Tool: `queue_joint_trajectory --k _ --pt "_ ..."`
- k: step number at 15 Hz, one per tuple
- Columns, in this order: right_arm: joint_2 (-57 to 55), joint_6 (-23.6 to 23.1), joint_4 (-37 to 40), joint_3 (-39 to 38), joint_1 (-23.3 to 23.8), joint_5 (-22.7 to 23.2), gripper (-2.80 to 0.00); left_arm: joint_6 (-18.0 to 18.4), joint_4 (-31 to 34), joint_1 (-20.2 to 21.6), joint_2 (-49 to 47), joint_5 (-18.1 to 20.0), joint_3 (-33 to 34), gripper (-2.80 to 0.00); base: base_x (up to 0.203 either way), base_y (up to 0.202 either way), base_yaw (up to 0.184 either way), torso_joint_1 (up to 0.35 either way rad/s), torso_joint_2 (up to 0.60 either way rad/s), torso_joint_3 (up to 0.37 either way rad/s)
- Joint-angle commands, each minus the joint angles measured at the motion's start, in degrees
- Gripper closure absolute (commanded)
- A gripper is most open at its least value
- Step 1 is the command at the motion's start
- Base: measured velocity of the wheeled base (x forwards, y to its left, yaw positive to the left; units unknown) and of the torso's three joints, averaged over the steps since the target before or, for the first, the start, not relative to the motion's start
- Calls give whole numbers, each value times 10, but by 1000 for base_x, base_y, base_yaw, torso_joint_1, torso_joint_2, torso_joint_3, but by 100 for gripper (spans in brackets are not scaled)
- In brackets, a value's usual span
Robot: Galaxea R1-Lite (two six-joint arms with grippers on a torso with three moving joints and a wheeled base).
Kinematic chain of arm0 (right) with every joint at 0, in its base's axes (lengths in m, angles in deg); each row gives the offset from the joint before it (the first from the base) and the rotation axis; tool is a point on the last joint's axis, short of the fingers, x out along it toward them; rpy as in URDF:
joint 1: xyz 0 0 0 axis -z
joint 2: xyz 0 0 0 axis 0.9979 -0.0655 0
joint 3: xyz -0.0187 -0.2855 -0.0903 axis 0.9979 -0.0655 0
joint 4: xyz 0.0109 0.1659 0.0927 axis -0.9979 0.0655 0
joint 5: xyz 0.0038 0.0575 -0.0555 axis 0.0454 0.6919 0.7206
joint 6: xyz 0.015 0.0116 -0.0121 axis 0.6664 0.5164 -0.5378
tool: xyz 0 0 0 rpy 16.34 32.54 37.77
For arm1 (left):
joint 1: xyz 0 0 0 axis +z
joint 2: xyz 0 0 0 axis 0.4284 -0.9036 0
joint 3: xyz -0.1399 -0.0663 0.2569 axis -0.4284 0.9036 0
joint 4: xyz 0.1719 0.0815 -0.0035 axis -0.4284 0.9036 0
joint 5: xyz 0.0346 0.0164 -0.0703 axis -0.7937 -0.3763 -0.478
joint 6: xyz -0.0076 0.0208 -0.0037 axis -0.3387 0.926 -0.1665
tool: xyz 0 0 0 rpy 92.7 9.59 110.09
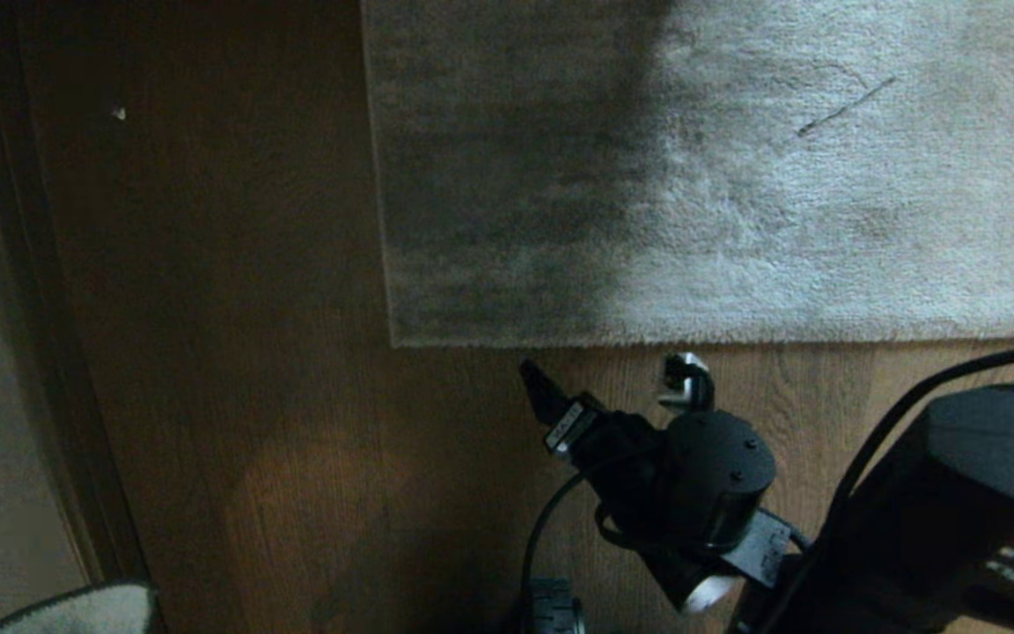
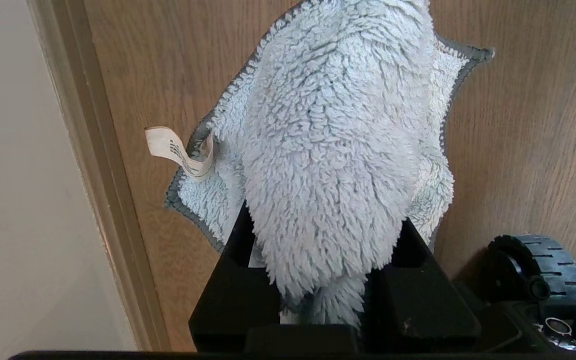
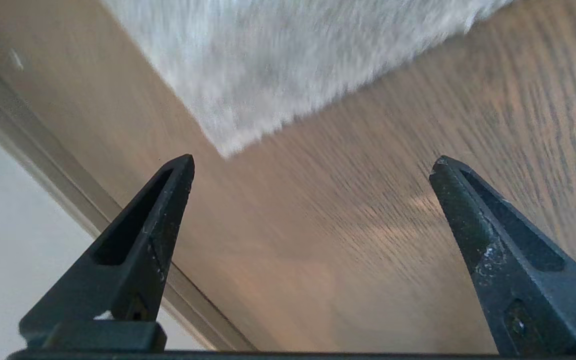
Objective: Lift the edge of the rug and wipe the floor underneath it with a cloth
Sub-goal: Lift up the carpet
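Bare floor (image 1: 234,396) beside rug edge (image 1: 648,339); right claw (image 1: 617,380) agape nearby; left claw (image 2: 318,280) clamps cloth (image 2: 328,150).

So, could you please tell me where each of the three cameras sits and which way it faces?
Head view: on the robot's head, looking down at the floor and rug edge; the open right gripper and its arm show.
Left wrist view: behind the left gripper, shut on the cloth, over floor beside a skirting board.
Right wrist view: between open fingers, facing the rug's corner.
Shared: head and right wrist views both show that corner.
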Motion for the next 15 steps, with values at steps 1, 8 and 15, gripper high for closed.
queue_joint_trajectory --k 1,8,15 --pt "-37 -30 -24 -3 -12 -1 -280 0 0 0 0 0 0 0 0 0 0 0 0 0" --pt "-95 -40 -29 17 -7 -19 -280 0 0 0 0 0 0 0 0 0 0 0 0 0" --pt "-133 -98 -29 110 37 -20 -280 0 0 0 0 0 0 0 0 0 0 0 0 0"
